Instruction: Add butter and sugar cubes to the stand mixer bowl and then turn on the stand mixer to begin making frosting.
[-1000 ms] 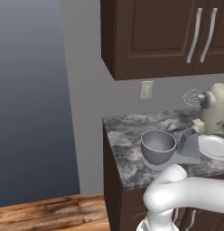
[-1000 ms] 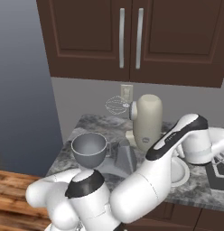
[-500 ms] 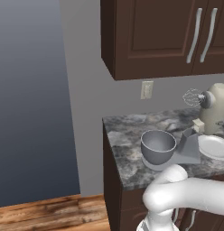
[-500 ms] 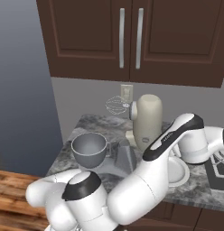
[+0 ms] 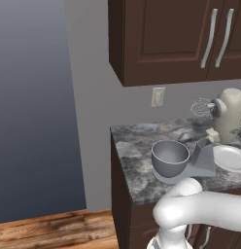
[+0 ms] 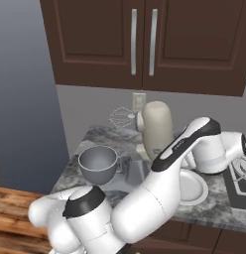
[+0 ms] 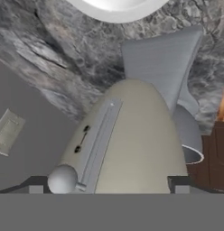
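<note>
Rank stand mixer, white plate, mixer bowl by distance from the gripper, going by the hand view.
1. stand mixer: head directly ahead of the open gripper.
2. mixer bowl: right, behind the head.
3. white plate: top edge.

Below my gripper runs the dark speckled stone counter. On it, right under my fingertips, stands the stand mixer, its flat grey base reaching away from me to the stand mixer bowl. A white plate lies on the stone just beside the mixer.
</note>
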